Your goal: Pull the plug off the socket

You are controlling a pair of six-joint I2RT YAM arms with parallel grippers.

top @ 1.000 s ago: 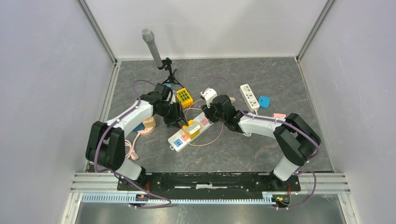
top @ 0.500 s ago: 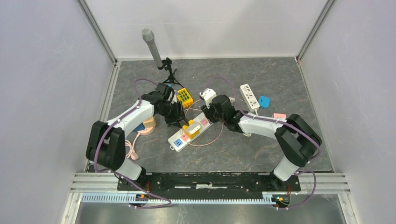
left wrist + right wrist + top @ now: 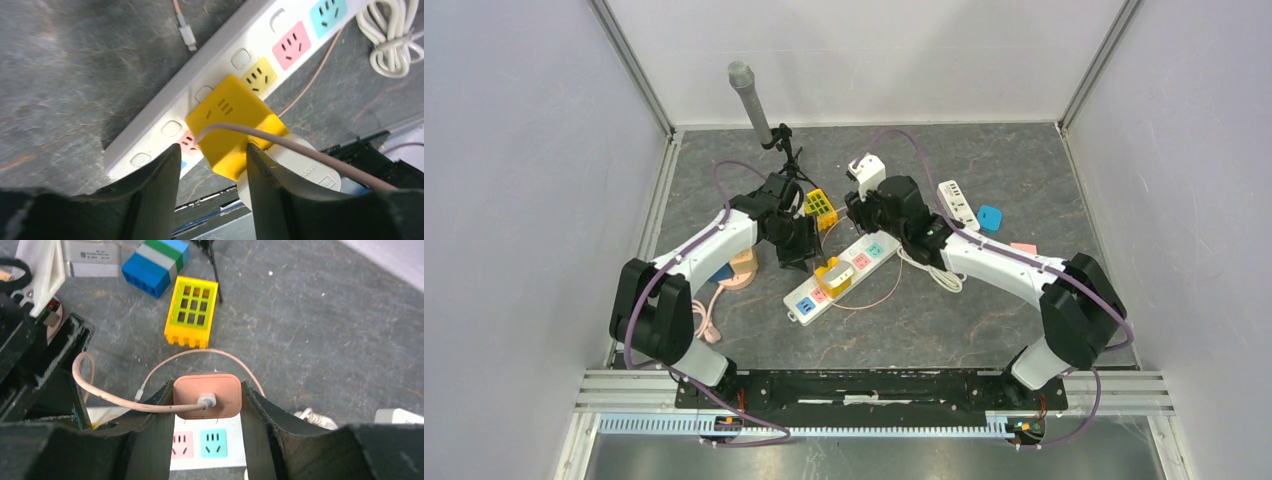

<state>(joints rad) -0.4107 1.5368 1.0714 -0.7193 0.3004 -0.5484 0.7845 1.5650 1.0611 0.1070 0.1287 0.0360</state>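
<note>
While the left gripper (image 3: 211, 150) hangs over the left half of the white power strip (image 3: 215, 67), its fingers stand part spread beside and above a yellow cube adaptor (image 3: 235, 120) seated in the strip. Cannot tell whether they press on the cube. A pinkish cable (image 3: 280, 142) crosses the cube's top.

Further right, the strip's pink and teal sockets lie bare. Above that end, the right gripper (image 3: 207, 390) pinches the pink plug (image 3: 222, 390) by two opposite sides. The plug is clear of the strip, and its lead (image 3: 115, 400) trails off left. A yellow grid block (image 3: 192, 310) sits on the table beyond. Rightmost are a second white strip (image 3: 957, 205) and a blue piece (image 3: 989, 217).
</note>
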